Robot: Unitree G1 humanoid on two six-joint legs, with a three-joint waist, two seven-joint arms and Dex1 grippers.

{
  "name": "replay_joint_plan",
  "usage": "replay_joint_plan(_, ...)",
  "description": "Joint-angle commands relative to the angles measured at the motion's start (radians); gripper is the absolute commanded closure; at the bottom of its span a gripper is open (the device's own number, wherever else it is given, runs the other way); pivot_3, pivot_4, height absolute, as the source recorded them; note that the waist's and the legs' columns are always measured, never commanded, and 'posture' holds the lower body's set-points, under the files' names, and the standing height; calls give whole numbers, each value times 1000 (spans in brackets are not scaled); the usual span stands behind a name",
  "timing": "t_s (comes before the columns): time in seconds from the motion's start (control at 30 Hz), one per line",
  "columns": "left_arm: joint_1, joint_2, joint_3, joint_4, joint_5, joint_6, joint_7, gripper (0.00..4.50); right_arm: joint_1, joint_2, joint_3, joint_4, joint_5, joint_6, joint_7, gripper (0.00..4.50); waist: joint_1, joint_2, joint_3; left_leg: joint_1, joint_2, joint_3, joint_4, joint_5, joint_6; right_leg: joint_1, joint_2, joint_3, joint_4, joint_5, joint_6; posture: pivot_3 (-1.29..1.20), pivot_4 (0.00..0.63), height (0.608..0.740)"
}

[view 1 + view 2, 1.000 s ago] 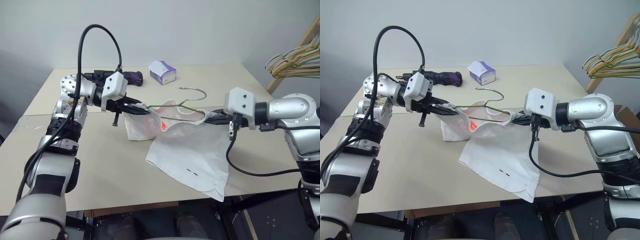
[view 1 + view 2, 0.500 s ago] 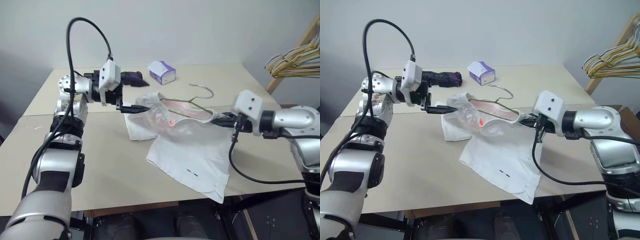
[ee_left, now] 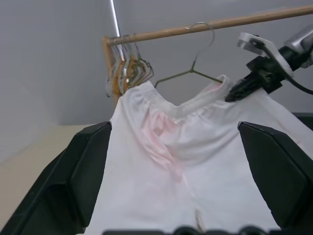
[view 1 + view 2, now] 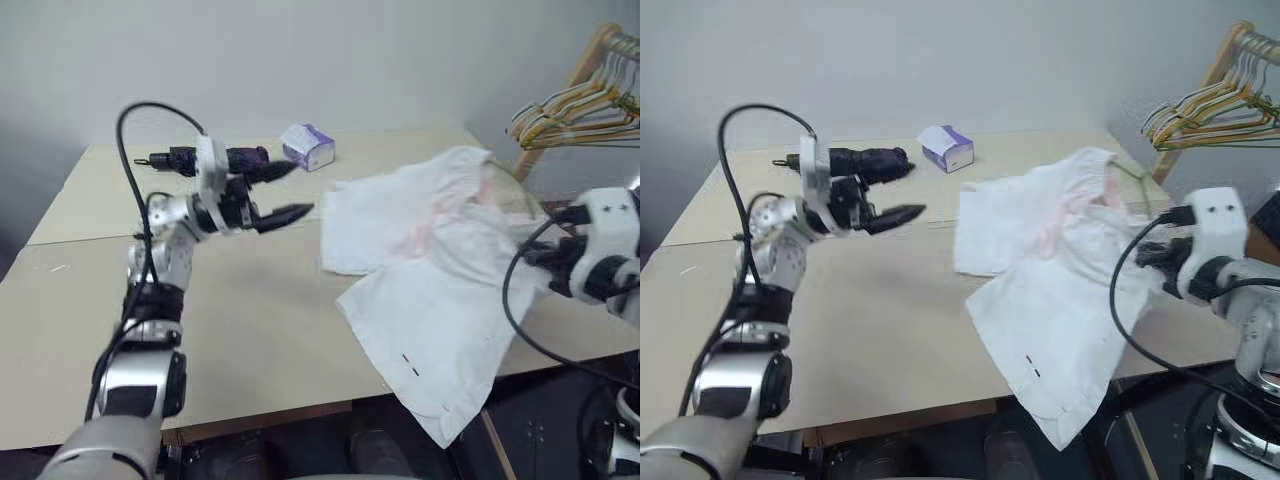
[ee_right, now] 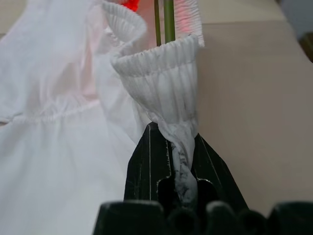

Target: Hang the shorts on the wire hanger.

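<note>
Shorts (image 4: 440,270): white crumpled cloth, ribbed gathered waistband around thin wire hanger (image 3: 190,71).

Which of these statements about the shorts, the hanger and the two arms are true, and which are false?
1. The right gripper is shut on the waistband of the shorts. True.
2. The left gripper grips the shorts. False: its jaws are open and apart from the cloth.
3. The wire hanger sits inside the waistband. True.
4. The tissue box lies on the shorts. False: it stands apart, farther back on the table.
</note>
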Motion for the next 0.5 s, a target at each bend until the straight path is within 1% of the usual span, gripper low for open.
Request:
replay_joint_plan(0.03,4,-20,-7,-125,-33,50,48,21,-98,65,-92,-24,-115,8,-211,4500,-17,3,-4,0,0,0,0,0,0,0,0,1,0,0,0,-329,0,740)
replay_joint_plan(0.1,11,-32,-10,-154,-42,70,66,21,-146,93,-112,-7,-168,8,-293,4500,-35,8,-7,1,-2,-2,0,0,0,1,-1,2,0,0,1,-334,0,740)
replay_joint_plan(0.2,17,-56,-5,-198,-71,109,97,21,-283,141,-163,66,-281,8,-423,4500,-60,9,-8,5,-2,-4,0,0,1,5,-1,2,-1,-1,2,-339,0,740)
replay_joint_plan(0.27,25,-64,-1,-229,-93,132,112,21,-378,142,-180,151,-345,8,-493,4500,-77,10,-8,8,-2,-5,0,0,1,9,-1,2,-1,-1,2,-338,0,740)
replay_joint_plan(0.37,44,-63,4,-266,-111,155,128,21,-470,109,-166,269,-389,8,-541,4500,-103,11,-9,12,-3,-6,-1,-1,1,13,-2,2,-3,-1,2,-336,0,740)
replay_joint_plan(0.5,71,-60,2,-303,-124,168,141,21,-551,73,-156,426,-399,-63,-564,4500,-136,11,-9,14,-4,-6,-2,-1,2,15,-2,3,-3,-1,2,-320,0,740)
